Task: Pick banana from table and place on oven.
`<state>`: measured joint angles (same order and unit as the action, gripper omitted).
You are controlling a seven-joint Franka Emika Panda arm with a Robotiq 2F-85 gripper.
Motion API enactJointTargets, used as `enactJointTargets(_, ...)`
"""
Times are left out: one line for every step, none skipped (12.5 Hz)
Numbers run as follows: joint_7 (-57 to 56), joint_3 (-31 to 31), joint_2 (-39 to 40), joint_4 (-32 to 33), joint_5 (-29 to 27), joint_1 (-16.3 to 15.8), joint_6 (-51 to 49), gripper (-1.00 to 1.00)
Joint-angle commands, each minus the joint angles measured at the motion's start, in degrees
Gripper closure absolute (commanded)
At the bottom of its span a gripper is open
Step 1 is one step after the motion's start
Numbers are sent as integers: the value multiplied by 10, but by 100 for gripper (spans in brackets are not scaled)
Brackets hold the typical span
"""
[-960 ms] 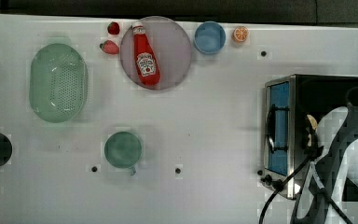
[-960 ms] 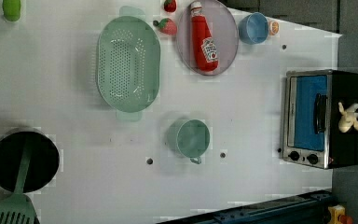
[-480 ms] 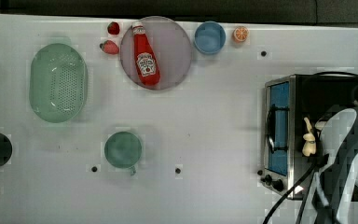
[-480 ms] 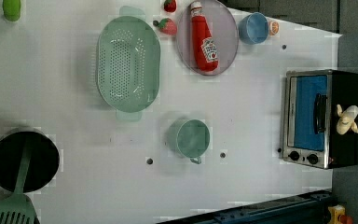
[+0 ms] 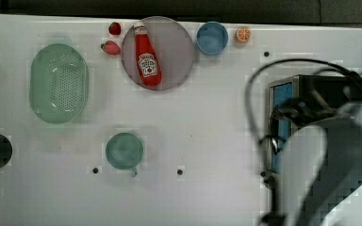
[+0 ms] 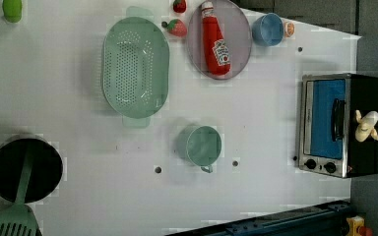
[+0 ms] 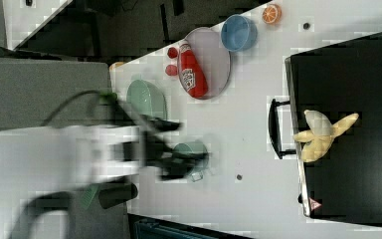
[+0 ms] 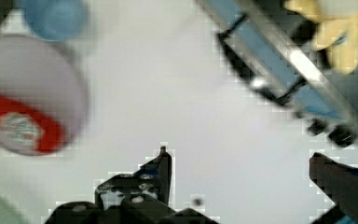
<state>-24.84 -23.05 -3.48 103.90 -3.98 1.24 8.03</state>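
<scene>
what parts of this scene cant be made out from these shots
- Top view: the blurred arm covers most of the oven, hiding the banana.
- Right view: motion blur smears the arm.
- Wrist view: the banana is blurred and cut by the frame edge; the hand shows open fingers.

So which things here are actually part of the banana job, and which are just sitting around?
Job: banana, lying on the oven; table; gripper, open.

Lying about: ketchup bottle on plate, blue bowl, orange slice, strawberries, colander, green cup.

Dark floor point(image 7: 129, 30) round the setup; blue bar point(image 6: 275, 223) at left view's bottom.
</scene>
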Motion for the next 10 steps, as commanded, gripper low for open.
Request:
enactJointTargets(228,84,-46,38,8,-36,3,-100)
enactJointTargets(291,112,-55,47,11,-36,8,-100)
enactJointTargets(345,132,-62,52,16,-36,8,-100)
enactJointTargets(372,147,-68,55,17,-36,6,-100)
enactJointTargets(382,158,-72,55,19,-36,4,-100)
enactJointTargets(382,163,-74,55,26,-36,4,-100)
enactJointTargets(382,167,-76,55,49,-36,4,-100)
enactJointTargets(382,171,-77,55,83,-36,4,-100)
enactJointTargets(382,175,-78,55,97,-36,4,-100)
enactJointTargets(382,176,-78,55,93,-36,4,-100)
